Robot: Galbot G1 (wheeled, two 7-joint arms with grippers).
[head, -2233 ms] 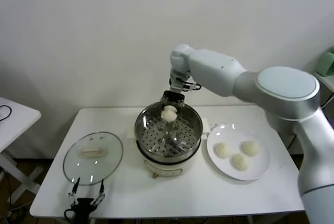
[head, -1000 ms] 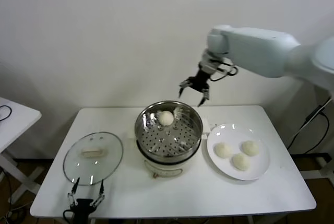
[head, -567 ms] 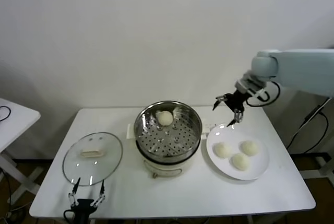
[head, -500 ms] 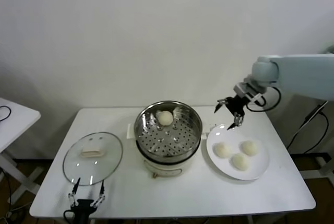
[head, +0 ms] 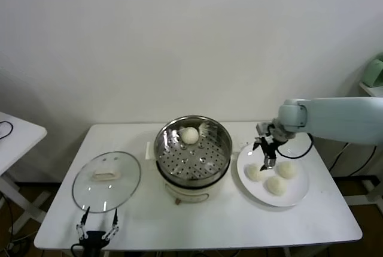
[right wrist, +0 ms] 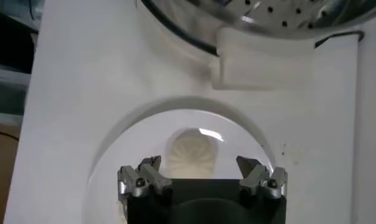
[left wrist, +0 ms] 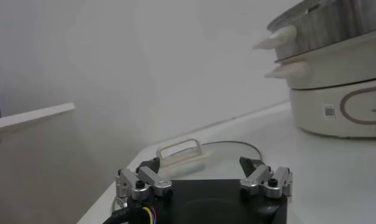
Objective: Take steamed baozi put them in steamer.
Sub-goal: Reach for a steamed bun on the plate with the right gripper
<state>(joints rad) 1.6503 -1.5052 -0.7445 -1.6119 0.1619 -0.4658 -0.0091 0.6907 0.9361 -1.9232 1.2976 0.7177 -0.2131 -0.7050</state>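
One steamed baozi lies at the back of the steamer, a steel basket on a cream pot base in the middle of the table. Three more baozi lie on the white plate to its right: one nearest the steamer, one behind, one in front. My right gripper is open and empty, just above the plate over the nearest baozi; in the right wrist view that baozi lies between the open fingers. My left gripper is open at the table's front left edge.
A round glass lid with a cream handle lies flat on the table left of the steamer, right behind my left gripper; it also shows in the left wrist view. A second white table stands at the far left.
My right gripper left a baozi in the steamer, rose open, swung right and has come down over the plate above the nearest baozi. The left arm has not moved.
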